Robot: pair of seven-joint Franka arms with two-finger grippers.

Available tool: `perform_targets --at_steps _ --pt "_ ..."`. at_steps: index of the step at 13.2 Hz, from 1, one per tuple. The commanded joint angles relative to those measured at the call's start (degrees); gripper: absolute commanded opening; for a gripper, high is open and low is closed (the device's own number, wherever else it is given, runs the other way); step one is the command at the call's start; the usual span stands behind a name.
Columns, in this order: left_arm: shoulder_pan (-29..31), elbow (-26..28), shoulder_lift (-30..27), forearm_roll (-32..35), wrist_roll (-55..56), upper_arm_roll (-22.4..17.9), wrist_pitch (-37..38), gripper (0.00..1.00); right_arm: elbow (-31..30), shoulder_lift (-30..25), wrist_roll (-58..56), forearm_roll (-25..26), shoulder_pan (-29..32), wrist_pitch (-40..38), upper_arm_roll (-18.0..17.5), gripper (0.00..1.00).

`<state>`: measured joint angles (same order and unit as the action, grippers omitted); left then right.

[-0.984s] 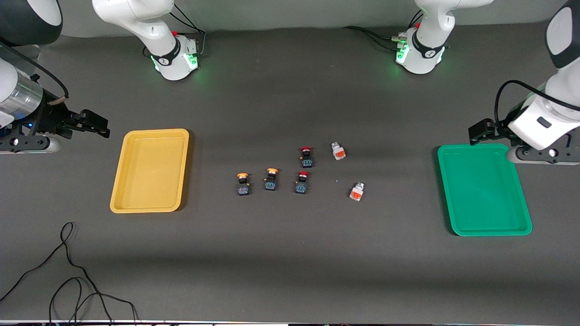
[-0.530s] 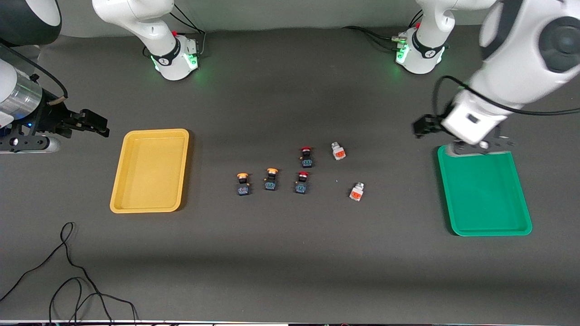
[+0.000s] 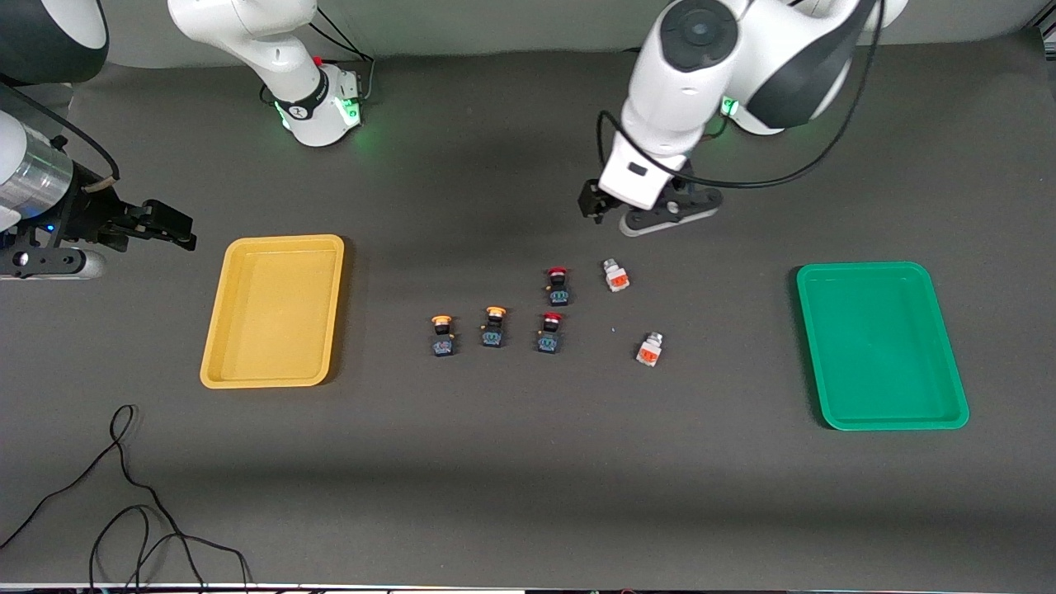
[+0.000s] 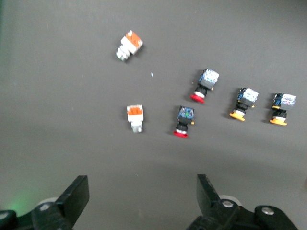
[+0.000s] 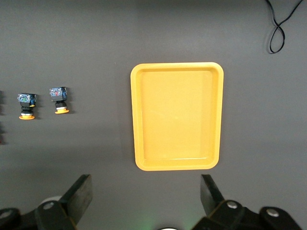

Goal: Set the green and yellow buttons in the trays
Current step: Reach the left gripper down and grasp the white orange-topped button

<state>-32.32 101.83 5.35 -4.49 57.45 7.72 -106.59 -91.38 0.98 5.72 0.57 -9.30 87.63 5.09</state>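
Left hand (image 3: 596, 208) open above the table (image 3: 528, 495)

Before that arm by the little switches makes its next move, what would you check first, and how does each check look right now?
1. Left gripper open: ok, fingers spread wide over bare table beside the switches.
2. Nothing held by it: ok.
3. Pale grey-white switches reachable: ok, one lies just below the gripper in the front view, the other nearer the camera, apart from the red-capped buttons.
4. Green tray free to receive: ok, nothing in it.
5. Yellow tray free: ok; the yellow-capped buttons are on the table.
6. Right gripper out of the way: ok, open, waiting above the yellow tray's end.
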Motion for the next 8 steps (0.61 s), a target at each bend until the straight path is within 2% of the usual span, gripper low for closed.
perform_targets --at_steps 1,6,8 --pt "-0.64 2.83 0.89 -0.08 2.05 -1.3 -2.47 1.0 1.2 0.51 -0.53 0.66 -0.1 -0.79 0.18 1.0" --pt "-0.9 18.02 3.7 1.58 1.27 -1.3 -20.73 1.0 1.29 0.51 -0.88 0.75 -0.1 -0.79 0.18 1.0" --pt "-1.61 19.98 6.85 2.73 1.35 -1.3 -24.53 1.0 1.2 0.51 -0.71 0.75 -0.01 -0.79 0.27 1.0"
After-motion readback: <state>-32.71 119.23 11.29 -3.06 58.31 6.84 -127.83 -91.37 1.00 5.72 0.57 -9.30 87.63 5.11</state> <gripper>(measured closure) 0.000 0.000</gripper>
